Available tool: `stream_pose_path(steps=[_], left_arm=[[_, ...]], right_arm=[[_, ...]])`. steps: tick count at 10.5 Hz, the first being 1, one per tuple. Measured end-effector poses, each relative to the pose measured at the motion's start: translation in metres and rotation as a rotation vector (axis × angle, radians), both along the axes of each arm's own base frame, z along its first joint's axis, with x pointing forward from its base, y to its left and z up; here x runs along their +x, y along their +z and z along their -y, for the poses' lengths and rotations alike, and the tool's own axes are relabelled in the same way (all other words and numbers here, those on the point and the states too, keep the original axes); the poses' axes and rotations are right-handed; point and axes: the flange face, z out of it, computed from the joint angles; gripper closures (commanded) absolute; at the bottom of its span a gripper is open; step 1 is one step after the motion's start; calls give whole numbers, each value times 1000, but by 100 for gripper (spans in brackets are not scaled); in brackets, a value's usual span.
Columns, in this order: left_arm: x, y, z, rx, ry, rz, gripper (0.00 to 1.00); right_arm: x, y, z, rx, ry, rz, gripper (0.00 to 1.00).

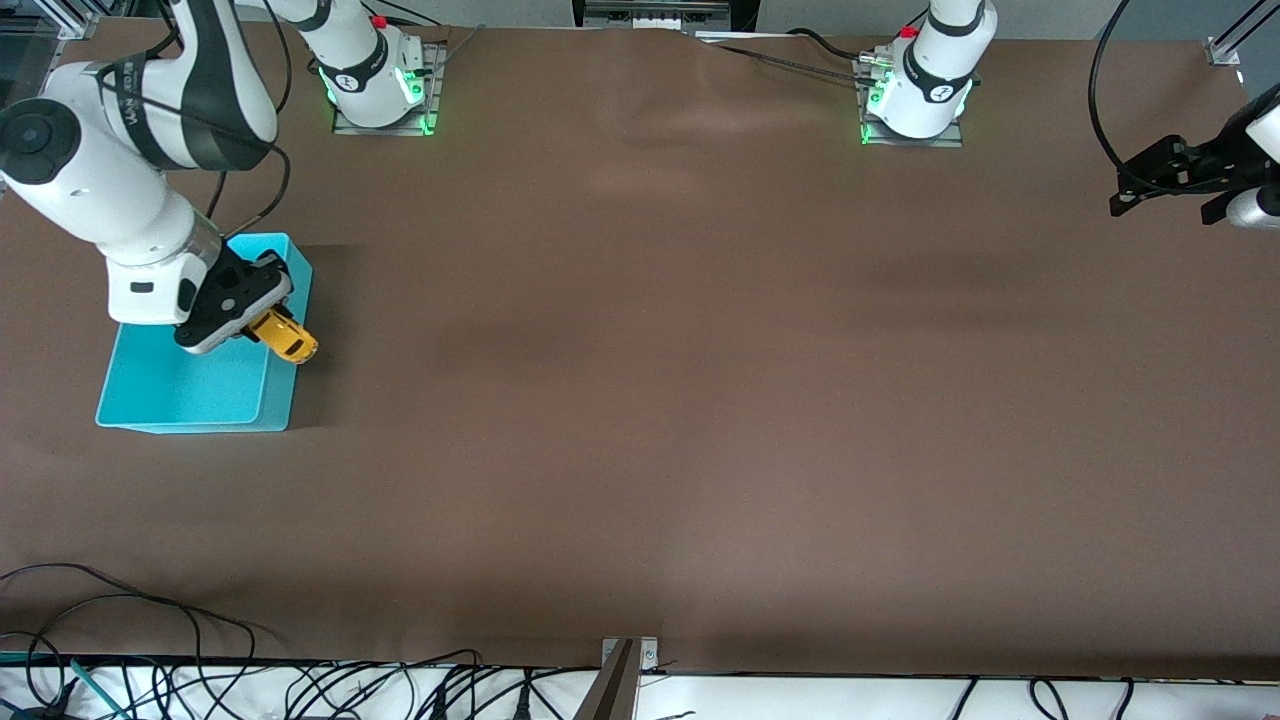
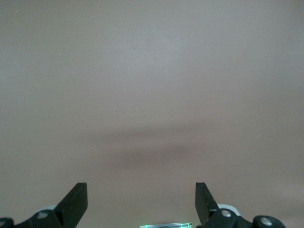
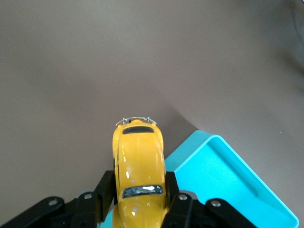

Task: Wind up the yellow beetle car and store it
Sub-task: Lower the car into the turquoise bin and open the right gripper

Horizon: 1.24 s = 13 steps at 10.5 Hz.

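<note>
1. Brown tabletop (image 1: pixel 700 400) fills pretty much the whole front view, bare except for the turquoise bin (image 1: pixel 180 385) at the middle left of the frame and a tangle of cables along the bottom edge.
2. Your right gripper (image 1: pixel 262 322) is clamped on the yellow beetle car (image 1: pixel 285 340), up in the air over the bin's rim on the side toward the middle of the frame. The car's nose pokes out past the rim, so part of it hangs over bare table, not over the bin.
3. In the right wrist view the fingers (image 3: pixel 105 190) pinch the car's flanks around the cabin, roof up. That's the spot you want: flat-ish sides, wheels left free.
4. Handling-wise, I'd guess it's a small, hard, glossy shell. Light, stiff, probably slippery on those curved panels, so don't trust a grip on the rounded hood or tail.
5. Left gripper (image 1: pixel 1165 190) is parked at the upper right edge of the frame, spread wide with nothing in it, just waiting over bare table.
6. Looks like you need it more squarely over the bin before letting go, or it may clip the rim.
</note>
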Motion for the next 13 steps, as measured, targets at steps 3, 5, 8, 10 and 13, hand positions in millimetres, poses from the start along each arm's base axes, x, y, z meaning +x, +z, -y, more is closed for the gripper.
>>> stream_pose_path(steps=[3, 5, 8, 10, 13], left_arm=[[0, 0, 0, 0, 0, -1, 0], [0, 0, 0, 0, 0, -1, 0], [0, 0, 0, 0, 0, -1, 0], [0, 0, 0, 0, 0, -1, 0], [1, 0, 0, 0, 0, 0, 0]], right_arm=[[-21, -30, 74, 20, 65, -3, 100], [-44, -58, 122, 17, 89, 20, 100], [-88, -100, 173, 21, 71, -4, 100], [-108, -119, 183, 19, 45, 7, 100], [-122, -132, 186, 42, 0, 15, 100]])
